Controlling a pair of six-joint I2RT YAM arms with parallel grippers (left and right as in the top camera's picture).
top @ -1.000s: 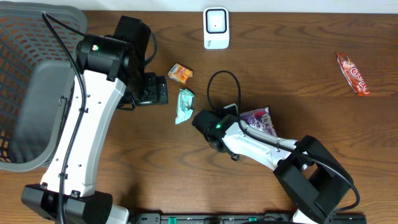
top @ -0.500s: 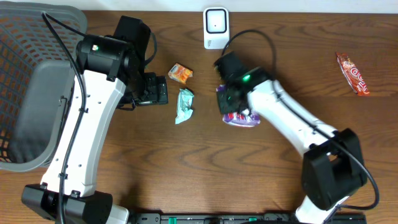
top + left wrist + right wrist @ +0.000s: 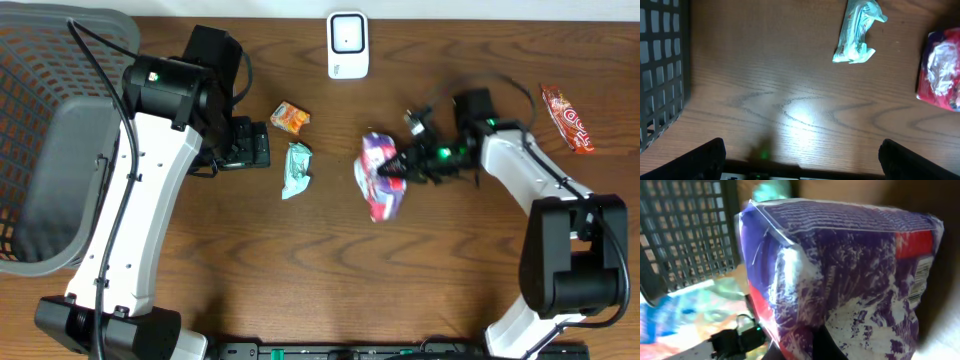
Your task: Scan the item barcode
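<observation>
- Near the middle of the surface [image 3: 300, 265], the right pincer [image 3: 398, 167] is clamped on the purple snack bag [image 3: 377, 190], which sits well apart from the white scanner [image 3: 347, 45].
- The left pincer [image 3: 245, 145] stands wide apart, beside a green packet [image 3: 297, 170].

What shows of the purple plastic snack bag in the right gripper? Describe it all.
The purple plastic snack bag is a glossy pouch, purple with white speckles, a red patch, fine print and what looks like a barcode on one edge. The right gripper pinches one end, holding it over the wooden table's middle; contact with the wood is unclear.
</observation>
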